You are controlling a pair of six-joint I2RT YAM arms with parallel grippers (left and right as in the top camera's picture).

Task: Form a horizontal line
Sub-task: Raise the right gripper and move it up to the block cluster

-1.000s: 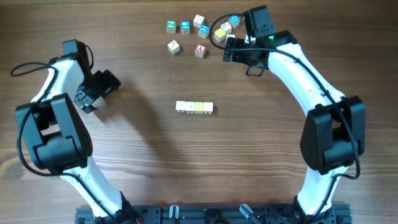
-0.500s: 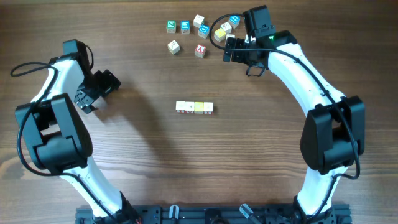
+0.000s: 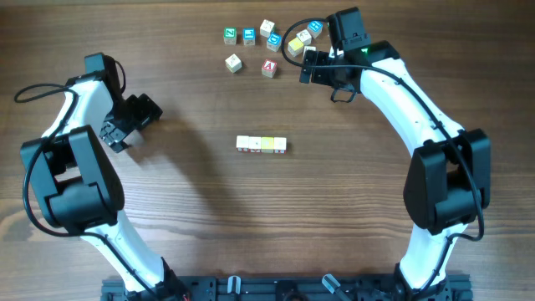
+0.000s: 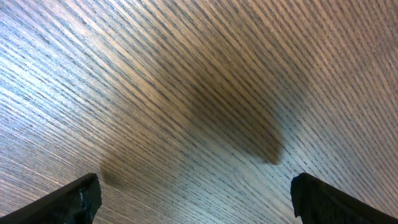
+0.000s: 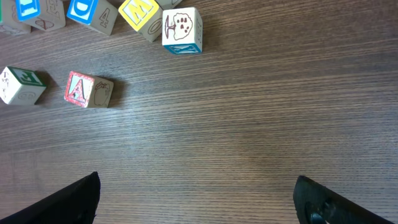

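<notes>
A short straight row of several small cubes [image 3: 261, 145], cream ones and a yellow one, lies at the table's middle. The cube with the red "A" [image 3: 269, 68] is apart from the row, among the loose cubes at the back; it also shows in the right wrist view [image 5: 78, 89]. My right gripper [image 3: 308, 66] is open and empty, just right of the "A" cube, over bare wood [image 5: 196, 199]. My left gripper [image 3: 132, 124] is open and empty at the far left, far from all cubes, with only wood between its fingers [image 4: 196, 196].
Loose cubes lie at the back: a green-faced one [image 3: 230, 34], blue-faced ones [image 3: 248, 35], a yellow one [image 3: 296, 46] and cream ones [image 3: 233, 63]. In the right wrist view a white picture cube [image 5: 181, 28] and a green-letter cube [image 5: 18, 84] sit beyond the fingers.
</notes>
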